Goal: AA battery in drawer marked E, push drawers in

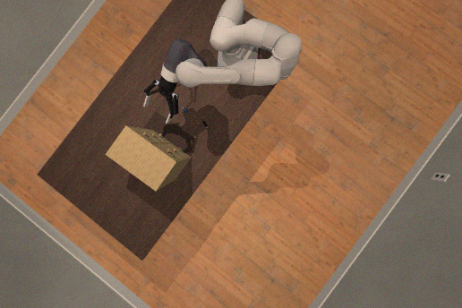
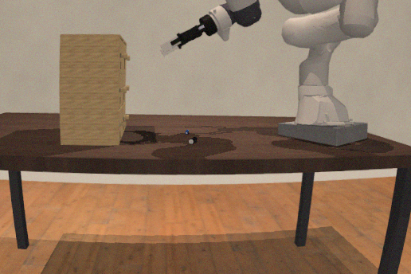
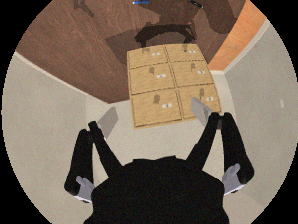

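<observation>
Which small cylinder is the AA battery, the blue one [image 1: 184, 109] [image 2: 187, 132] [image 3: 141, 2] or the black one [image 1: 205, 124] [image 2: 193, 140] [image 3: 195, 3], is hard to tell; both lie on the bench [image 1: 89, 140] [image 2: 239, 164] [image 3: 75, 55] before the drawer side of the chest [image 1: 141, 158] [image 2: 91, 88] [image 3: 150, 114]. The claw [image 1: 157, 110] [image 2: 164, 50] [image 3: 153, 108], open and holding nothing, hangs higher than both, its one pad hiding part of a drawer front. White labels [image 3: 167, 106] mark the chest's drawers, their letters too small to read.

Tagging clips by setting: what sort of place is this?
Probably a robot test room: an arm mounted on a table, facing a small chest, with plain walls around.
</observation>
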`<move>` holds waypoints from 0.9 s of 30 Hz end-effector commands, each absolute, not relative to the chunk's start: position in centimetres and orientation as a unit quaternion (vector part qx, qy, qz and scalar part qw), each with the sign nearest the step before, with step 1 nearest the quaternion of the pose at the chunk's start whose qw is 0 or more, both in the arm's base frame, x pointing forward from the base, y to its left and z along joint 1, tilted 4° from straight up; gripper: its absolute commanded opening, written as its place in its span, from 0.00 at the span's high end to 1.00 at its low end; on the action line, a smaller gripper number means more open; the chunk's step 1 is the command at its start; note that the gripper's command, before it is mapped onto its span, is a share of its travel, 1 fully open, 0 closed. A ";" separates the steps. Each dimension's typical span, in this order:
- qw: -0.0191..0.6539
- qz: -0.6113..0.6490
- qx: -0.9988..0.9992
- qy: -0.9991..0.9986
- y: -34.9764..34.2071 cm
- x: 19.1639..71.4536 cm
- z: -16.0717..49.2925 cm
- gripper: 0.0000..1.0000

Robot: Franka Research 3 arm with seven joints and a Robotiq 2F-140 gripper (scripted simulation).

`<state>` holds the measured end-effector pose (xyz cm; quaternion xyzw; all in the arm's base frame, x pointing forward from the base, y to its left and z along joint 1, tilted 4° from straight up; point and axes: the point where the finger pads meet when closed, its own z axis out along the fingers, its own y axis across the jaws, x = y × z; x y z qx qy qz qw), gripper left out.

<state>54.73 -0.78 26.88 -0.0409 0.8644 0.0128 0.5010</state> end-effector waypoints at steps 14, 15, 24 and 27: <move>0.515 0.004 -0.065 0.854 -0.8 55.0 27.2 0.80; 0.515 0.004 -0.065 0.854 -0.8 55.0 27.2 0.80; 0.515 0.004 -0.065 0.854 -0.8 55.0 27.2 0.80; 0.515 0.004 -0.065 0.854 -0.8 55.0 27.2 0.80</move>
